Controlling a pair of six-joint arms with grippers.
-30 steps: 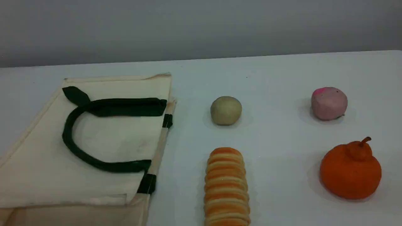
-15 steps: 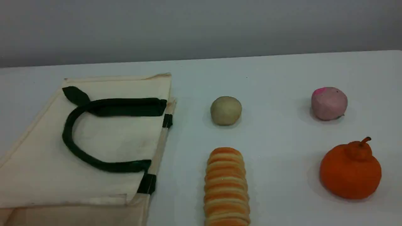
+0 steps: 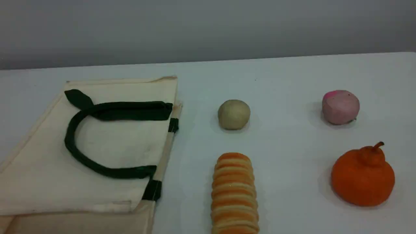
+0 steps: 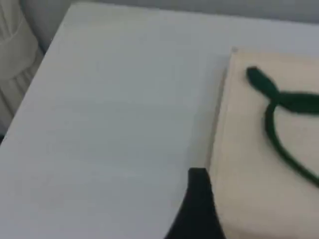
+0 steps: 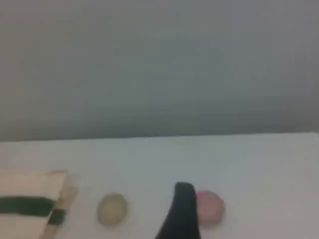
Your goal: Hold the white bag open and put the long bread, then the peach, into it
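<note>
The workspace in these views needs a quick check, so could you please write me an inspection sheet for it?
Surface: white table, bare between the items.
Job's things: white bag lies flat at left, green handle on top; long bread lies beside its rim; peach sits at far right.
Clutter: beige ball beyond the bread; orange stemmed fruit in front of the peach.
Grippers: left pincer open, empty, over the bag's outer edge; right pincer open, empty, off the table.
Cables: nothing seen.
Surroundings: plain grey wall.
</note>
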